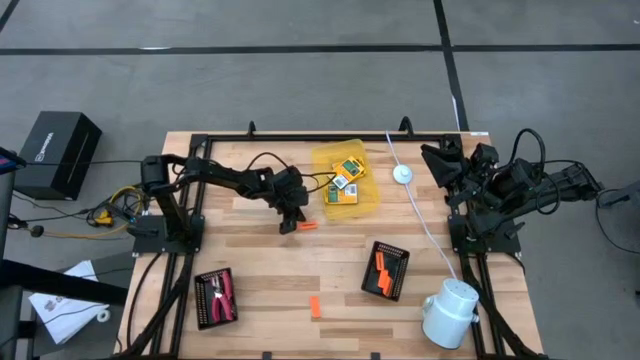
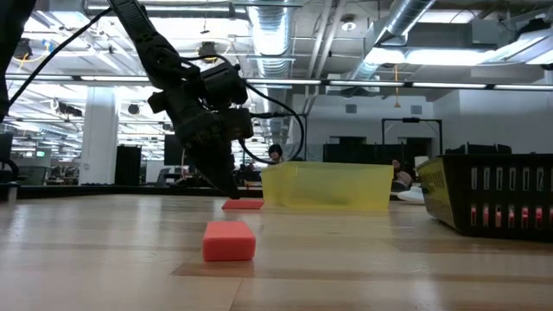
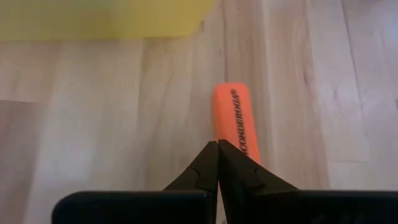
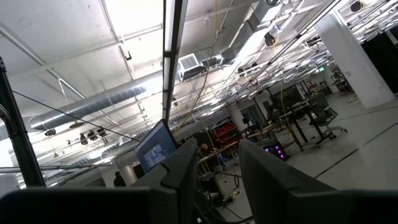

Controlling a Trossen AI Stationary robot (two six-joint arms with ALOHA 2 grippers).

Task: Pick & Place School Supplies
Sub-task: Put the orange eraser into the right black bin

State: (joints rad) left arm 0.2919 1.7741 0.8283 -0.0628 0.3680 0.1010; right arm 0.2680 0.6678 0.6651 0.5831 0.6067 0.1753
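Note:
My left gripper [image 1: 290, 222] [image 2: 232, 193] [image 3: 217, 146] is shut and points down at the table's middle, tips beside one end of an orange stick [image 1: 308, 225] [image 2: 243, 205] [image 3: 233, 115] that lies flat on the wood. A second orange stick [image 1: 314, 307] [image 2: 229, 240] lies nearer the near edge. Yellow-and-green card boxes [image 1: 345, 180] lie in the translucent yellow tray [image 1: 368, 200] [image 2: 328, 186]. The red-handled pliers [image 1: 226, 293] lie in a black tray [image 1: 205, 305]. My right gripper [image 1: 440, 160] [image 4: 217, 165] is open, parked at the far right and pointing upward. My left gripper comes from above, slanting down, its shut fingertips [image 3: 239, 165] at the stick's near end [image 3: 242, 149], which lies flat on the table. One finger overlaps that end in the wrist view; whether it touches the stick I cannot tell.
A second black ribbed tray [image 1: 400, 280] [image 2: 497, 194] right of centre holds orange sticks. A white cylinder [image 1: 450, 312] stands at the near right corner, and a white cord runs from a small white disc [image 1: 402, 174] toward it. Bare wood lies between the trays.

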